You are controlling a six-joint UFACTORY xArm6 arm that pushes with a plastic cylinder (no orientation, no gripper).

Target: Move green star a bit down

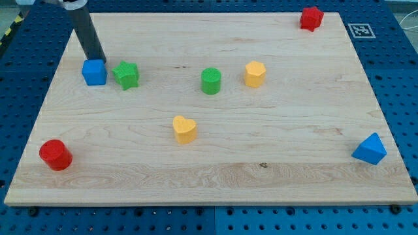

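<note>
My tip [98,59] is resting at the far left of the wooden board [215,176], its very end sitting just behind the blue cube [94,72] and seeming to touch that block's far edge. The rod has no jaws at all, so nothing is being clasped or released; it is only standing against the board. The green star [127,75] is lying just to the right of the blue cube, close beside it, and slightly nearer and to the right of my tip, without touching the rod. Further right along the same band, a green cylinder [211,81] is sitting near the board's middle, with a yellow hexagonal block [255,74] just beyond it on the right. A yellow heart [184,129] is lying nearer, around the centre. A red cylinder [55,155] is occupying the near left corner, a blue triangular block [370,149] is sitting at the near right edge, and a red block [311,18], whose shape I cannot tell, is sitting in the far right corner.
</note>
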